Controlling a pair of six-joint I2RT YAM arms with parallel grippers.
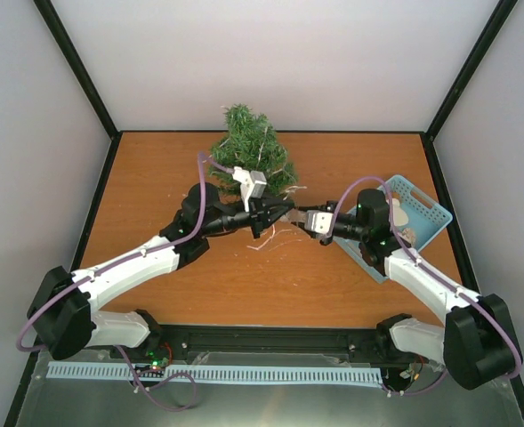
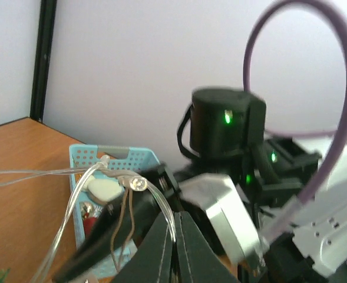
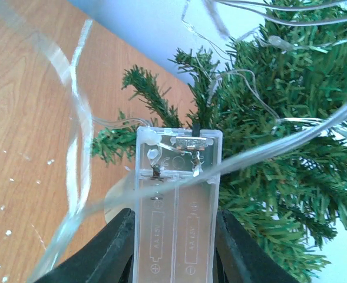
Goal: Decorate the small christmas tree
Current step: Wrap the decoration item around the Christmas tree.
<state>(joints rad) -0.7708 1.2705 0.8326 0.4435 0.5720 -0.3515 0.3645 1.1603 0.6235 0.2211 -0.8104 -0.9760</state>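
Note:
The small christmas tree stands at the back middle of the table, with clear light-string wire draped over its green branches. My left gripper is just in front of the tree, and its jaws are shut on the clear wire of the light string; an LED bulb hangs just above them. My right gripper faces it from the right. Its fingers are shut on the string's clear battery box, which points at the tree.
A light blue basket with ornaments stands at the right edge, under my right arm, and shows again in the left wrist view. Loose wire loops lie on the wooden table below the grippers. Grey walls close off three sides.

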